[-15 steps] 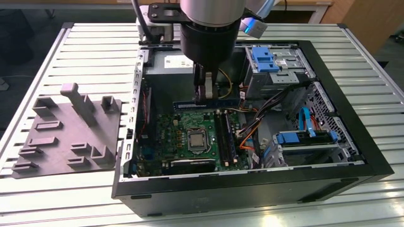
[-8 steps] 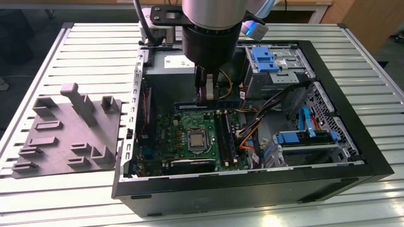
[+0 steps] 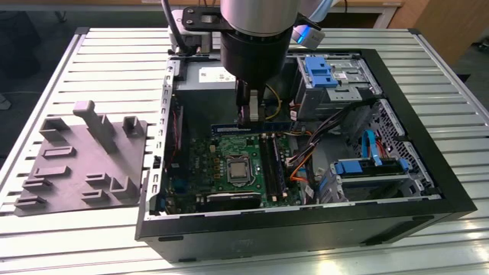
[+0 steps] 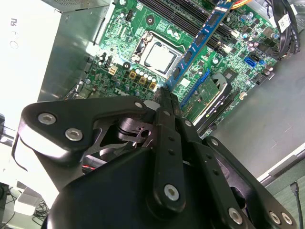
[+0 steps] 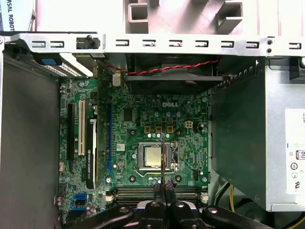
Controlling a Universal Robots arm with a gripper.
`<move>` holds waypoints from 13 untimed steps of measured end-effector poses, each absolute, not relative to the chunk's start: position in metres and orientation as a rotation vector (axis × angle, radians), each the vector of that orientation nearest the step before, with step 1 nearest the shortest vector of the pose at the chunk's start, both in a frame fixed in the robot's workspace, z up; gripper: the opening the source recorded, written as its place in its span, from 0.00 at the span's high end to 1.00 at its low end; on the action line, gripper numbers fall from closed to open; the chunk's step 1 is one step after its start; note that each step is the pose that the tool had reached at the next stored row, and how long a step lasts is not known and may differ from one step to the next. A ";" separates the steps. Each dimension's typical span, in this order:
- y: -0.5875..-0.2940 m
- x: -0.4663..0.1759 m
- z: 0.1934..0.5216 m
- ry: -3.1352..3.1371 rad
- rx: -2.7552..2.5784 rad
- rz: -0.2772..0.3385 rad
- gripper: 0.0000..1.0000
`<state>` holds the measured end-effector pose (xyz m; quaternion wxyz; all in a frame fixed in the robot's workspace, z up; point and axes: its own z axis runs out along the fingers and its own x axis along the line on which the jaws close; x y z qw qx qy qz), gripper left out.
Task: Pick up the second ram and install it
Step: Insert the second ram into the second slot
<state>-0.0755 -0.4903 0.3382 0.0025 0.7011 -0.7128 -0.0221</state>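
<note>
"Exterior view first: what is laid out in front of me?"

"You have a slatted metal table (image 3: 91, 51), and on it an open black computer case (image 3: 306, 223) lying on its side. A grey moulded tray (image 3: 84, 160) sits on the table at the exterior view's left, just beside the case."

"And inside the case?"

"You see the grey power-supply box (image 3: 200, 77) at the far end, with the green motherboard (image 3: 206, 157) next to it. Your arm (image 3: 252, 40) reaches straight down into the case over the motherboard, near the processor."

"What is the gripper (image 3: 252, 117) doing?"

"Your gripper's fingers are clamped on the second ram (image 3: 229, 128). In the exterior view the stick lies level and crosswise, seen against the motherboard's edge nearest the power-supply box. In the second wrist view you see the gripper (image 4: 167, 93) pinching one long edge of the second ram (image 4: 200, 38), which hangs above the motherboard (image 4: 119, 28) and is not seated in a slot."

"What lies beneath it?"

"Below the stick you have the processor (image 4: 159, 57). In the first wrist view your gripper (image 5: 164, 188) stands over the motherboard (image 5: 143, 105), near the processor (image 5: 153, 156), with the power-supply box (image 5: 248, 143) alongside."
</note>
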 end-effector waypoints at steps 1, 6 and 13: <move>-0.490 -0.076 0.338 -2.236 2.199 -0.069 0.89; -0.490 -0.076 0.338 -2.236 2.198 -0.069 0.89; -0.490 -0.075 0.338 -2.309 2.124 -0.070 0.89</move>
